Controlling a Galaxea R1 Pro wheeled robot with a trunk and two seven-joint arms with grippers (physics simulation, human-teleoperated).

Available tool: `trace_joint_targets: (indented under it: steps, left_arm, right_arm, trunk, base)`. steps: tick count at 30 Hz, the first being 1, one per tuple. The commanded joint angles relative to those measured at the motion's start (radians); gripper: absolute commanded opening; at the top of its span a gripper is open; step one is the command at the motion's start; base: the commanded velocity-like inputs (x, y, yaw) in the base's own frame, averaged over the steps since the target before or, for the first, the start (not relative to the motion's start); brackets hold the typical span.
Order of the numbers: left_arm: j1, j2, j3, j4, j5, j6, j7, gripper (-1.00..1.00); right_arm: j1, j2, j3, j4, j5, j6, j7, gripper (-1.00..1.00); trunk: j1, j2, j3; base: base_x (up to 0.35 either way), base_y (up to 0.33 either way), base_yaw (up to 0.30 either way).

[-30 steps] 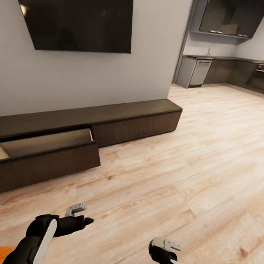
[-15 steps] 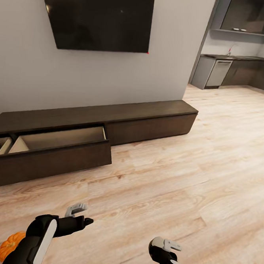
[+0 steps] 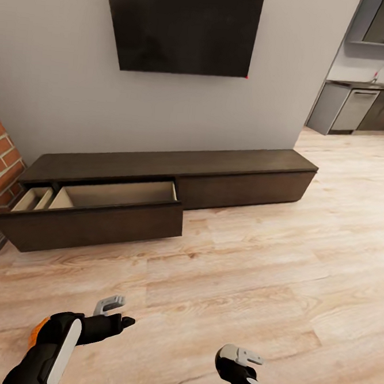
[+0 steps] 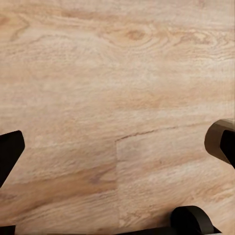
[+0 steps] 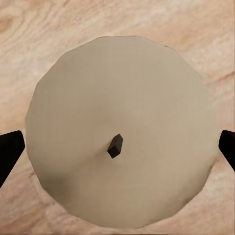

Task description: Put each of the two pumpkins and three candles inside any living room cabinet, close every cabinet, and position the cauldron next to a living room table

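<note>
Where the right wrist camera looks down, a candle (image 5: 121, 147) is held in the right claw above the wood floor (image 5: 29, 29), seen from straight above as a round cream top with a small dark wick in the middle. Its long way runs straight up toward the camera. The right claw (image 5: 117, 149) is spread wide, with one dark fingertip (image 5: 10, 152) on each side of the candle. The tips sit just past the candle's edge.

The left claw (image 4: 117, 147) is open wide too and holds nothing. Between its dark tips there is bare wood floor.

In the head view, a bit of an orange pumpkin (image 3: 38, 331) peeks out from behind the left arm (image 3: 59, 343), low on the floor. The right arm (image 3: 241, 369) shows at the bottom edge.

Farther off, the long dark cabinet (image 3: 175, 179) lies along the grey wall (image 3: 55, 100). Its left drawer (image 3: 98, 213) is pulled out, and the pale inside shows. The right part is shut. A black TV (image 3: 185, 27) hangs above it. Red bricks (image 3: 0, 165) stand at the left end. A kitchen (image 3: 361, 95) is far off on the right.
</note>
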Motion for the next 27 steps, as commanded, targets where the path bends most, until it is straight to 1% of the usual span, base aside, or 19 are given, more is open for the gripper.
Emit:
trace_joint_targets:
  steps: [1, 5, 12, 19, 27]
  left_arm:
    - [0.0, 0.0, 0.0, 0.0, 0.0, 0.0, 0.0, 1.0]
    - [0.0, 0.0, 0.0, 0.0, -0.001, 0.0, 0.0, 1.0]
    - [0.0, 0.0, -0.001, 0.0, 0.002, 0.001, -0.001, 1.0]
    - [0.0, 0.0, 0.0, 0.0, 0.002, 0.001, -0.002, 1.0]
    - [0.0, 0.0, 0.0, 0.0, 0.0, 0.001, -0.002, 1.0]
  right_arm:
    - [0.0, 0.003, -0.001, 0.0, 0.002, 0.0, -0.001, -1.0]
    - [0.0, 0.009, -0.002, 0.0, 0.003, 0.0, -0.001, -1.0]
    - [0.0, 0.01, -0.001, 0.0, 0.003, 0.0, -0.001, -1.0]
    - [0.0, 0.01, -0.001, 0.0, 0.003, -0.001, -0.037, -1.0]
    - [0.0, 0.01, -0.001, 0.0, 0.003, -0.002, -0.043, -1.0]
  trunk:
    - [0.0, 0.0, 0.0]
    - [0.0, 0.0, -0.002]
    - [0.0, 0.0, -0.002]
    - [0.0, 0.0, -0.002]
    - [0.0, 0.0, -0.002]
  base:
    - [-0.046, 0.0, 0.275]
    - [-0.017, 0.0, 0.276]
    - [-0.002, 0.0, 0.277]
    - [0.0, 0.0, 0.278]
    - [-0.001, 0.0, 0.278]
